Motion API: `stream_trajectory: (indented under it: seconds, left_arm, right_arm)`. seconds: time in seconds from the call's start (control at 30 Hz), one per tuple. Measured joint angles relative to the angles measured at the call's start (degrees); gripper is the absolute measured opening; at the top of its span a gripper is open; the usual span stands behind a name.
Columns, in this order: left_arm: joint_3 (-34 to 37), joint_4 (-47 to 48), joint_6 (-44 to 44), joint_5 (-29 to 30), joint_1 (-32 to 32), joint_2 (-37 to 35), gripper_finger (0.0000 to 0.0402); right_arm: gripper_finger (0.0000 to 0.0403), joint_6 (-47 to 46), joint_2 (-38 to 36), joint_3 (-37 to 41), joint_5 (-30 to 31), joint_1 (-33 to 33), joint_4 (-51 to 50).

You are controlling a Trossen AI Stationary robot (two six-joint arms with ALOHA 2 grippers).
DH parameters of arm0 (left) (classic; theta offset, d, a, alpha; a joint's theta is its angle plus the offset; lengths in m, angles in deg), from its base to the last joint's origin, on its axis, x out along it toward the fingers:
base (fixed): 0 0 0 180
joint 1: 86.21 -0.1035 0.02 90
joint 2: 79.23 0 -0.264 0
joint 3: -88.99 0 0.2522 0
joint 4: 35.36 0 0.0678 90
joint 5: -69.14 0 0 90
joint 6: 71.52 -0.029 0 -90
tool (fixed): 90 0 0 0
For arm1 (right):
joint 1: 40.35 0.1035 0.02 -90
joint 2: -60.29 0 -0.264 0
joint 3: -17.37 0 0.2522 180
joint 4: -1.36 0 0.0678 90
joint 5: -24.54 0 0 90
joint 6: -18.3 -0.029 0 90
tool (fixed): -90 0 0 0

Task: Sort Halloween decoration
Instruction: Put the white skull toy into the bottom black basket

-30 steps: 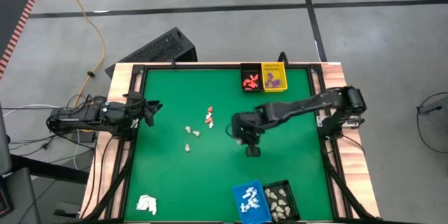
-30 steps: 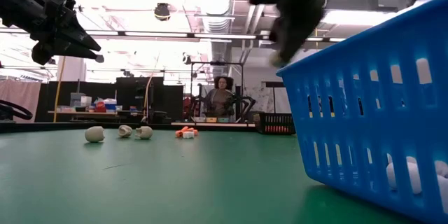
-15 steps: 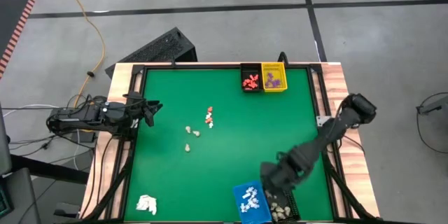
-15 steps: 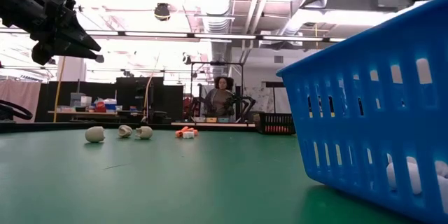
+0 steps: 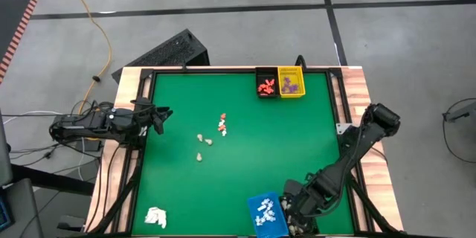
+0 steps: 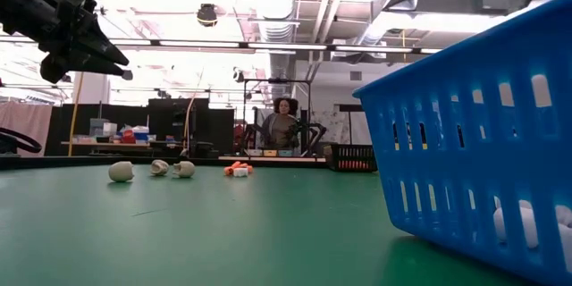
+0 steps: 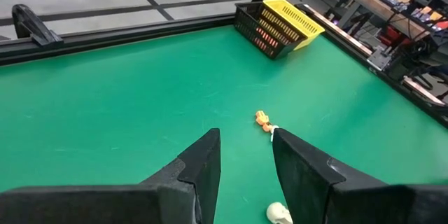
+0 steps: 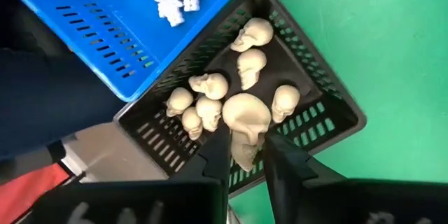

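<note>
Since the earlier frame the right end effector (image 8: 245,155) moved from surface centre to the black basket (image 8: 329,105) at lower right, opening over a cream skull (image 8: 245,120), light, hard, smooth, best pinched across its sides.

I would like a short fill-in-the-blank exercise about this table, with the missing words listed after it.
1. The right gripper hovers over the black basket that holds cream ____.
2. Beside that basket stands a ____ basket with white figures.
3. At the far edge, the yellow basket holds ____ pieces.
4. The left gripper waits by the table's left edge, its jaws ____.

Missing words: skulls; blue; purple; open
</note>
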Motion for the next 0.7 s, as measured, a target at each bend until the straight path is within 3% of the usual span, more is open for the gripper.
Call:
stream_trajectory:
  seconds: [0.23,0.37,0.43,0.57,0.7]
  left_arm:
    - [0.0,0.0,0.0,0.0,0.0,0.0,0.0121]
    - [0.0,0.0,0.0,0.0,0.0,0.0,0.0121]
    - [0.0,0.0,0.0,0.0,0.0,0.0,0.0121]
    - [0.0,0.0,0.0,0.0,0.0,0.0,0.0121]
    - [0.0,0.0,-0.2,0.0,0.0,0.0,0.0121]
  right_arm:
    - [0.0128,-0.8,0.0,0.0,-0.3,0.0,-0.3]
    - [0.0154,4.7,0.0,0.0,1.5,-1.4,0.2]
    - [0.016,9.6,0.0,0.0,5.8,-2.7,0.3]
    - [0.0163,21.6,0.0,0.0,19.8,-7.9,2.6]
    - [0.016,38.6,0.0,0.0,30.2,-14.7,12.6]
